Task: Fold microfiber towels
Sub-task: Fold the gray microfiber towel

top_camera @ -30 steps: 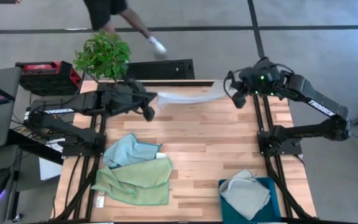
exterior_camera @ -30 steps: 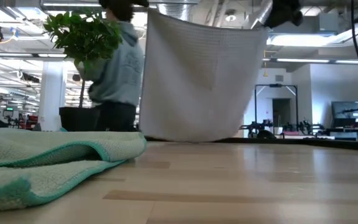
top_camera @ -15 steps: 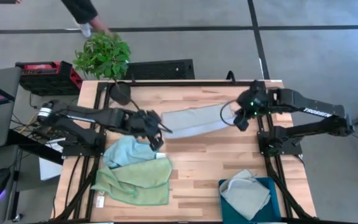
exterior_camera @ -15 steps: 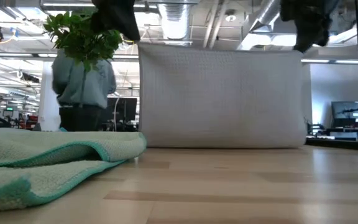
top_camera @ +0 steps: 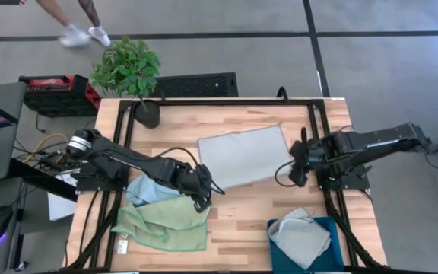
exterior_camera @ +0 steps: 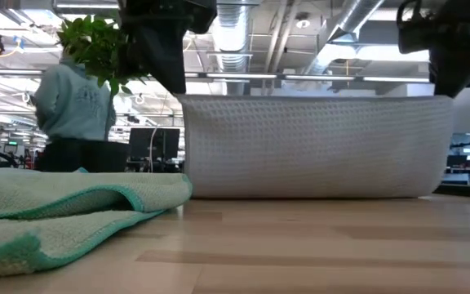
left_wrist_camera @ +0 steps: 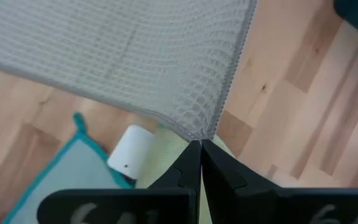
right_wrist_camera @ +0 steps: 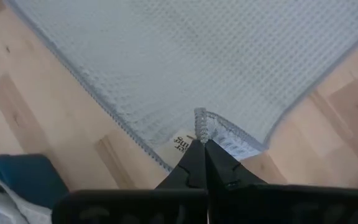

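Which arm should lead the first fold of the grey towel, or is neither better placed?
Neither. The left gripper is shut on one near corner of the grey towel, the right gripper on the other, so both are equally placed. Probably carry both corners across together.

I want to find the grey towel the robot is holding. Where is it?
In the high view the grey towel is spread mid-table, between the left gripper and right gripper, each pinching a near corner.
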Tool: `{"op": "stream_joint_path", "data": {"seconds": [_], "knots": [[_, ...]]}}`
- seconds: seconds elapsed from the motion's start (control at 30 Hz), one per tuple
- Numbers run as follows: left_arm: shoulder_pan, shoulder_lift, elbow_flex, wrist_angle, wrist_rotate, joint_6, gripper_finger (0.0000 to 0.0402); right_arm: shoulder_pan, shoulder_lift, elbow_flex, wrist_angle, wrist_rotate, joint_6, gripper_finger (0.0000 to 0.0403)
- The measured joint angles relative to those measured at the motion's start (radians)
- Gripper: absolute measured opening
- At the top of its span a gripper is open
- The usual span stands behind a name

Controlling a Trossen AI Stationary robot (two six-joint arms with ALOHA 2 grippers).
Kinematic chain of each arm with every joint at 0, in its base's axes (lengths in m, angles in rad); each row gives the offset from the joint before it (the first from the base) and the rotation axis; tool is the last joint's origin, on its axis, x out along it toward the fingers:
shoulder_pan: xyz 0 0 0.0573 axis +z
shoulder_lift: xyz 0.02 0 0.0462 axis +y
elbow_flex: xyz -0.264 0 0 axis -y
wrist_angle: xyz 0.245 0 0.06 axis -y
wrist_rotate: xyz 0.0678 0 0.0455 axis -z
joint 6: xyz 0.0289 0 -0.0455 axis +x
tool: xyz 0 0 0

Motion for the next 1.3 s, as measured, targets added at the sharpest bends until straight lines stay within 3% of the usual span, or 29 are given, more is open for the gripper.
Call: {"op": "stream_joint_path", "data": {"seconds": [0.2, 0.53, 0.67, 0.93, 1.3], "knots": [[0.008, 0.003, 0.0, 0.017, -0.05, -0.042, 0.0, 0.011, 0.001, -0.03, 0.0, 0.091, 0.018, 0.0002], [0.089, 0.023, 0.0, 0.006, -0.099, -0.08, 0.0, -0.144, 0.031, -0.03, 0.004, 0.249, -0.08, 0.0002], [0.126, 0.032, -0.001, -0.026, -0.181, -0.1, 0.0, -0.217, 0.084, -0.03, 0.039, 0.252, -0.15, 0.0002], [0.21, 0.071, -0.001, -0.11, -0.222, -0.102, 0.0, -0.374, 0.207, -0.03, 0.213, 0.3, -0.311, 0.0002], [0.328, 0.083, -0.001, -0.121, -0.266, -0.053, 0.0, -0.559, 0.37, -0.029, 0.356, 0.317, -0.41, 0.0002]]}}
